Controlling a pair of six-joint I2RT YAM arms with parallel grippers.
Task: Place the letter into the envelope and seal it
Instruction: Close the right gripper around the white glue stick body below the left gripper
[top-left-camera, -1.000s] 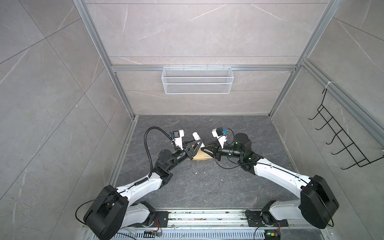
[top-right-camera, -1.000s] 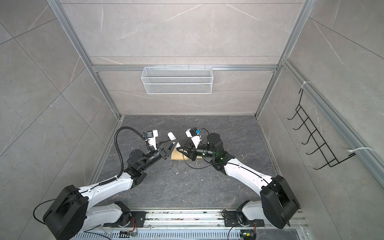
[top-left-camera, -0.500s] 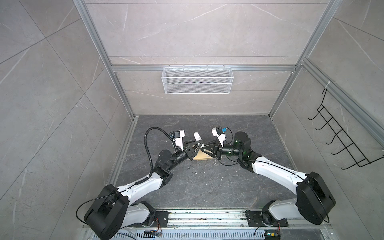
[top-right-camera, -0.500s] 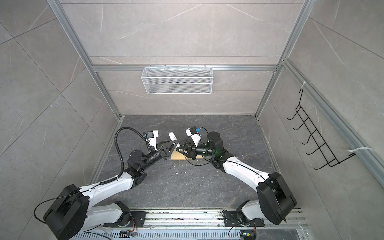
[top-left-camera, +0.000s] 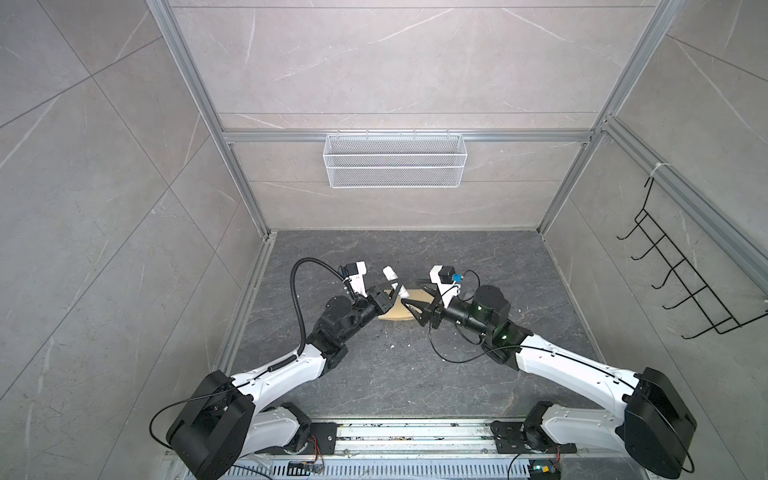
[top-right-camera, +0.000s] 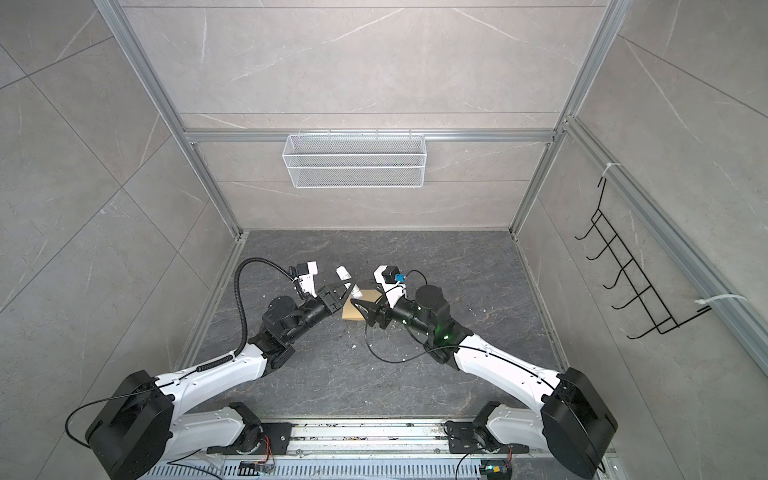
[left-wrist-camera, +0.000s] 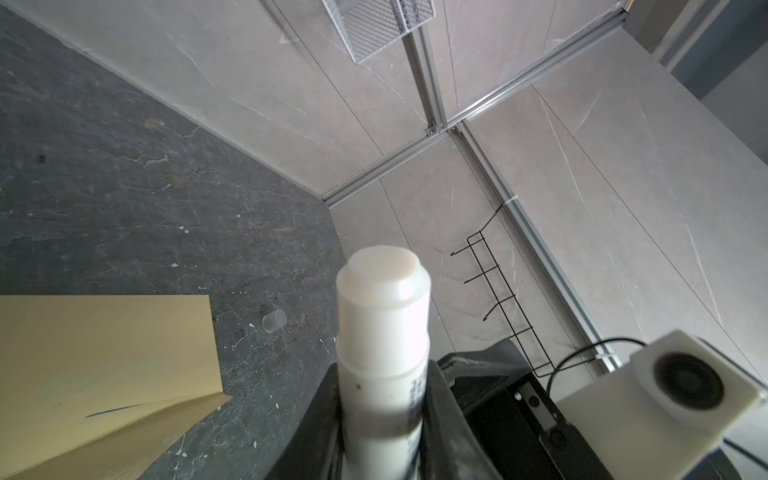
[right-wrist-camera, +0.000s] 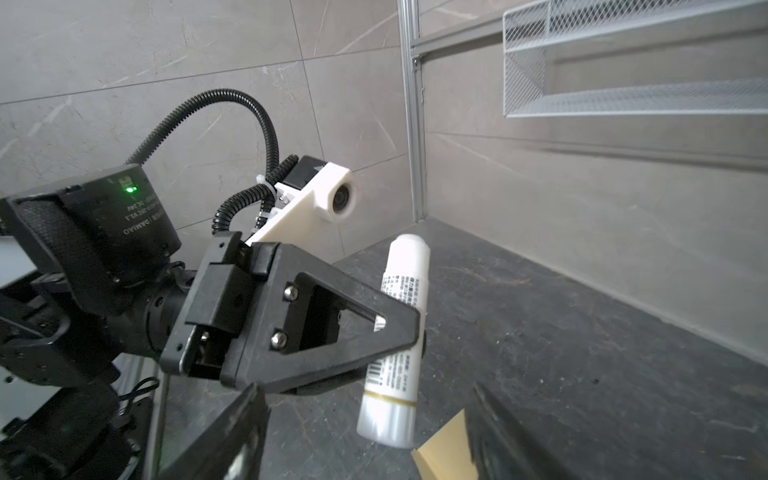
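Note:
My left gripper (top-left-camera: 395, 291) (top-right-camera: 348, 289) (left-wrist-camera: 382, 399) is shut on a white glue stick (top-left-camera: 390, 274) (top-right-camera: 344, 274) (left-wrist-camera: 382, 328) (right-wrist-camera: 401, 316), held tilted above the floor with its bare glue tip pointing up and away. Under it, the tan envelope (top-left-camera: 405, 323) (top-right-camera: 353, 316) (left-wrist-camera: 104, 353) (right-wrist-camera: 446, 453) lies flat on the dark floor. My right gripper (top-left-camera: 413, 297) (top-right-camera: 361, 300) (right-wrist-camera: 365, 415) faces the left one, open, its fingers spread on either side of the stick's lower end without touching it. The letter is hidden.
A small clear cap (left-wrist-camera: 274, 323) lies on the floor just past the envelope's corner. A white wire basket (top-left-camera: 395, 160) hangs on the back wall and a black hook rack (top-left-camera: 681, 291) on the right wall. White specks dot the floor.
The right gripper's jaws have spread wide apart at the stick's lower end, where they were nearly shut. The left gripper and the glue stick have stayed in place.

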